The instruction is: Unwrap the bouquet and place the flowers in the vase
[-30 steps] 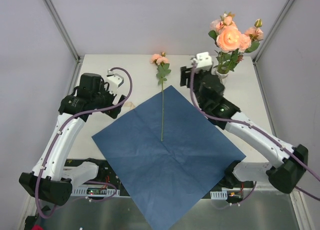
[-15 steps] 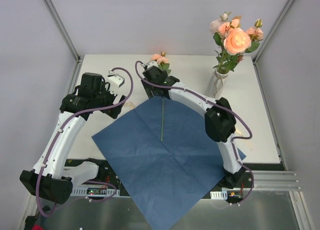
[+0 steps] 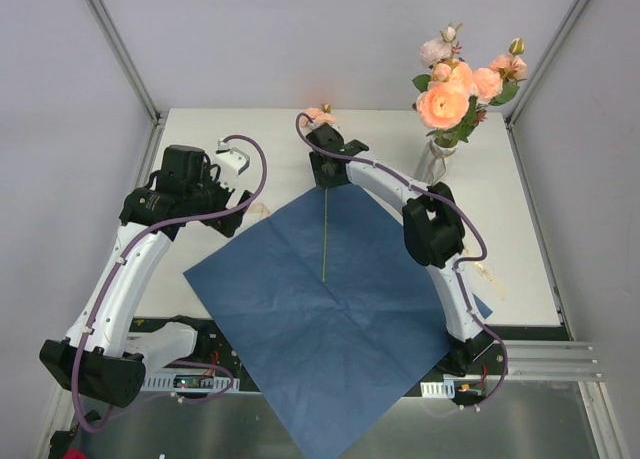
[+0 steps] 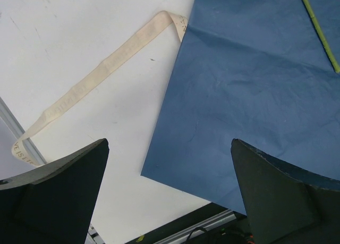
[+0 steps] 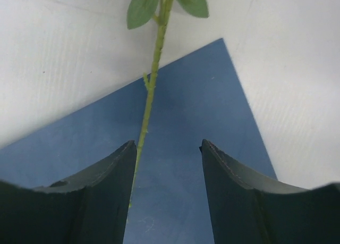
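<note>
The bouquet is undone: its blue paper (image 3: 330, 289) lies flat on the table. One flower (image 3: 324, 219) lies across it, its peach bloom (image 3: 320, 115) off the paper's far corner. Several flowers (image 3: 458, 79) stand in the off-white vase (image 3: 437, 161) at the back right. My right gripper (image 3: 327, 175) (image 5: 167, 143) is open low over the lying stem (image 5: 150, 90), which runs just inside its left finger (image 5: 106, 191). My left gripper (image 3: 232, 217) (image 4: 169, 142) hangs wide open and empty above the paper's left edge (image 4: 255, 84).
The cream ribbon (image 4: 106, 68) (image 3: 262, 209) lies loose on the white table by the paper's left corner. Frame posts (image 3: 120, 49) stand at the back corners. The paper's near corner overhangs the table's front edge (image 3: 330, 429).
My right arm has swung from beside the vase across to the lying flower and lowered over its stem, jaws narrowing. The blooms in the vase have shifted slightly. The left arm is still.
</note>
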You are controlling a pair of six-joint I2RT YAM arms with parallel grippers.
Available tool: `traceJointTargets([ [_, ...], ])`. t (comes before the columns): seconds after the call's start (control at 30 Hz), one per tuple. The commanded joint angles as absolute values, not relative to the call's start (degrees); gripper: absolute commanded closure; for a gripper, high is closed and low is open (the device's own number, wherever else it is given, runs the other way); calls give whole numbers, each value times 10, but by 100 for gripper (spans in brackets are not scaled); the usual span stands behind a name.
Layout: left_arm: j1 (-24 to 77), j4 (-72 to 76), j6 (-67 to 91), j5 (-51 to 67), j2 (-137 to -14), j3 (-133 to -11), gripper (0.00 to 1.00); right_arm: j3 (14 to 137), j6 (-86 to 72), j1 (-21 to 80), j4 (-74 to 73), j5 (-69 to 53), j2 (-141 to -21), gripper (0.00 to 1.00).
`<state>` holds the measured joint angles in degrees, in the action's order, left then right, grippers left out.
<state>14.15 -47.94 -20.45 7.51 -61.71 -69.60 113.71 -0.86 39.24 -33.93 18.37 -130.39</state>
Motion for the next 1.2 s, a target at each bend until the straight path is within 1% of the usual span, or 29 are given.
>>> traceJointTargets([
  [0.0,137,-489,-218,89,-612,-700,1,1147,-33,403,-353,152,-1310,46],
  [0.3,136,-487,-217,92,-613,-694,1,1169,-58,403,-384,126,-1346,48],
  [0.5,136,-487,-221,96,-614,-689,1,1201,-69,405,-427,108,-1379,53],
  [0.63,137,-483,-221,95,-618,-686,1,1201,-73,405,-432,103,-1388,57],
  [0.73,137,-483,-221,98,-617,-679,1,1200,-73,405,-431,104,-1388,67],
  [0.77,137,-481,-222,97,-617,-678,1,1200,-73,404,-430,103,-1387,74],
  [0.8,136,-482,-222,97,-615,-677,1,1201,-74,404,-430,107,-1386,79],
  [0.83,137,-481,-223,96,-614,-672,1,1201,-74,404,-428,108,-1383,87],
  [0.9,137,-480,-223,96,-609,-669,1,1201,-75,404,-425,118,-1377,95],
  [0.97,137,-479,-224,94,-608,-664,1,1204,-75,404,-417,123,-1365,99],
  [1.17,137,-478,-220,98,-605,-665,1,1231,-76,405,-364,153,-1307,99],
])
